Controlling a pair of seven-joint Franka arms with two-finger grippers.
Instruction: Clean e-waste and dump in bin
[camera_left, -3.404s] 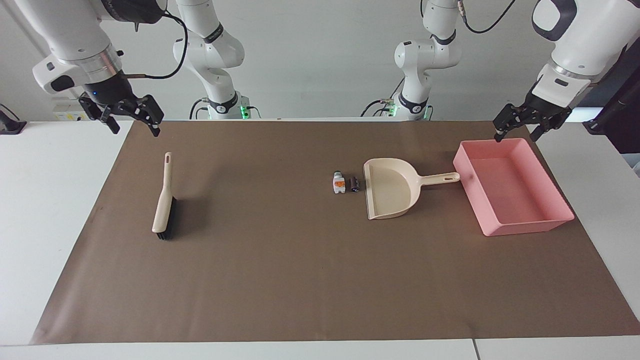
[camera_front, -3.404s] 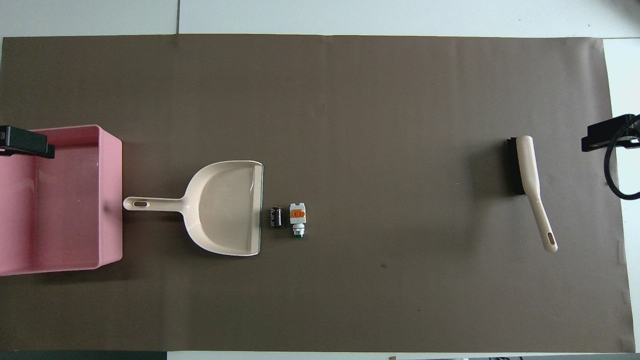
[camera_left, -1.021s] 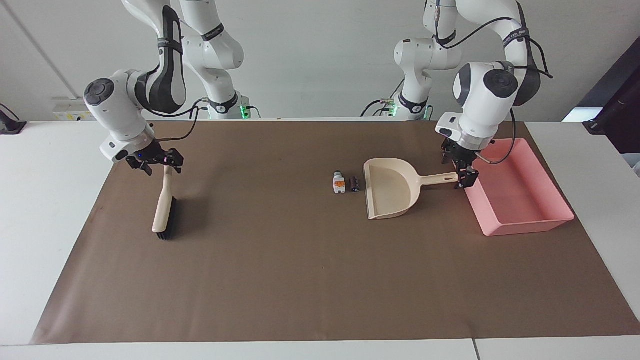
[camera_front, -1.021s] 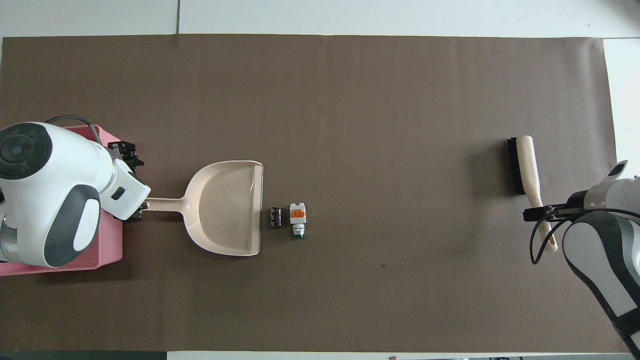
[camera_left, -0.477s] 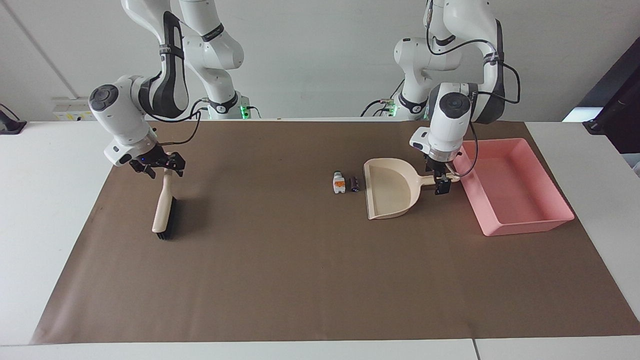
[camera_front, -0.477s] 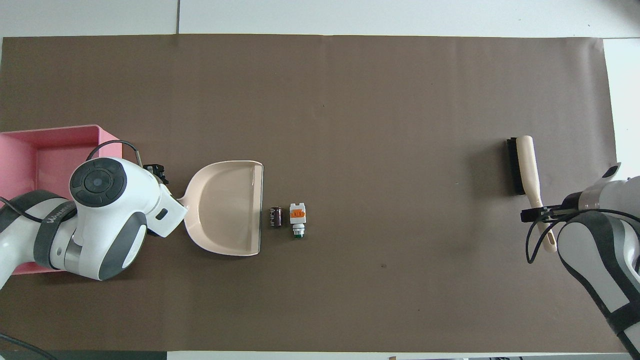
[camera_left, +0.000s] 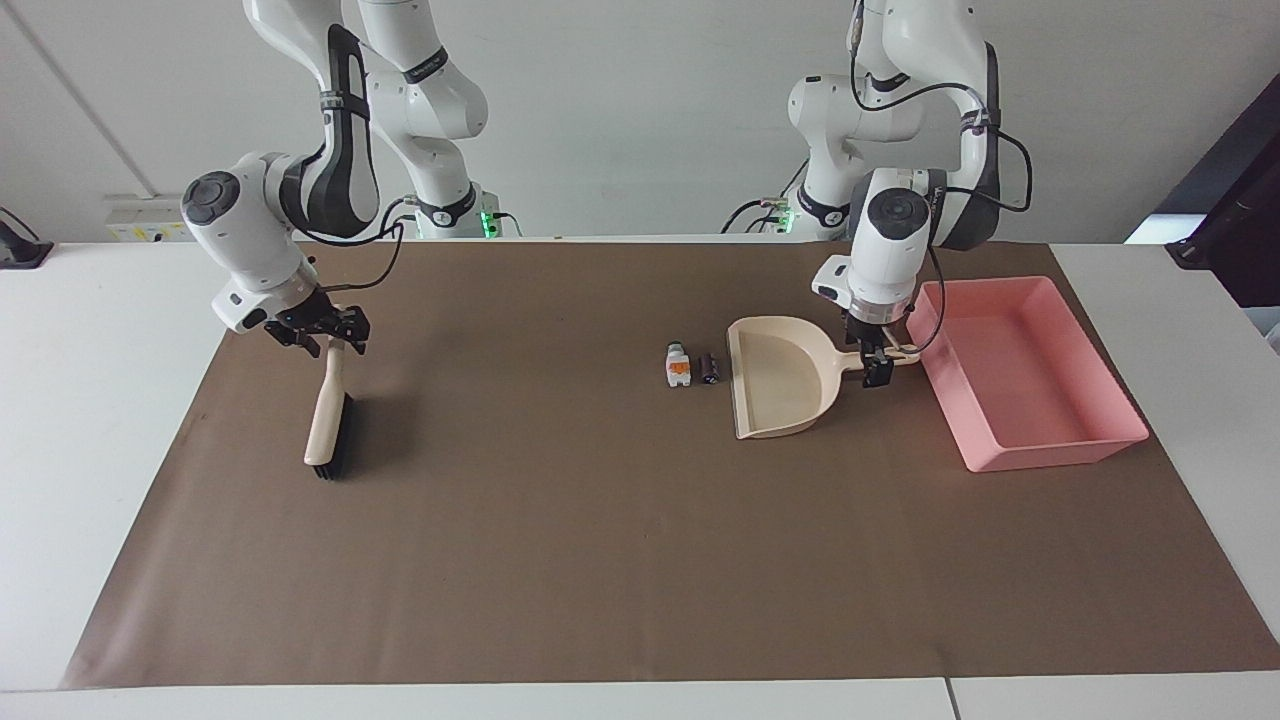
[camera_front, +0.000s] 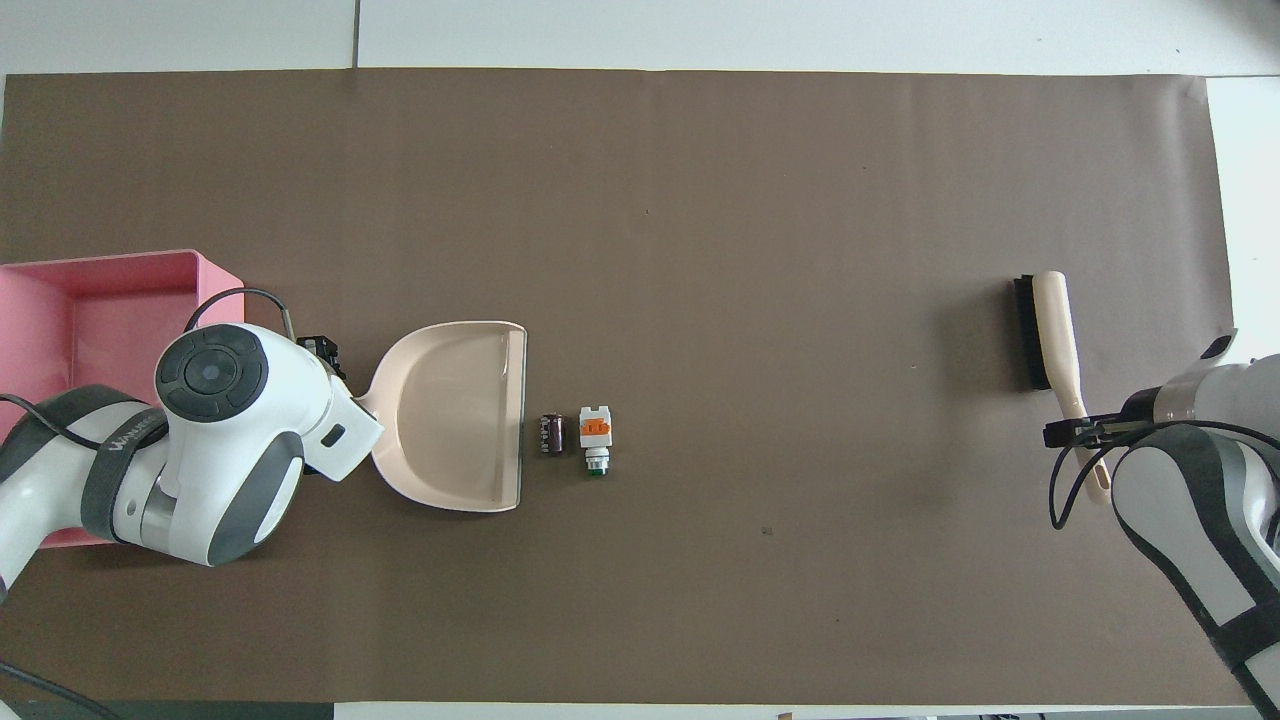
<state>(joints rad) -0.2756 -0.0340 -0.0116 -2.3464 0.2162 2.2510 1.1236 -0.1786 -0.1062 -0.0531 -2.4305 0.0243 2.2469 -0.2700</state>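
A: Left gripper (camera_left: 878, 368)?
B: Down at the handle of the beige dustpan (camera_left: 780, 385), between pan and bin (camera_left: 1040, 455). Open, not clamped.

A: Right gripper (camera_left: 328, 335)?
B: Low over the handle end of the brush (camera_left: 325, 420). Jaws apart, one on each side of the handle, not clamped. Brush flat on the brown mat (camera_left: 600, 550), toward the right arm's end.

A: E-waste, by overhead clock?
B: Both parts on the mat at 3 o'clock of the dustpan's open lip. Dark cylinder (camera_left: 710, 368) just beside the lip. White block (camera_left: 678, 366) with orange mark at 3 o'clock of the cylinder, close by. Neither in the pan.

A: Bin?
B: At 9 o'clock of the dustpan, toward the left arm's end.
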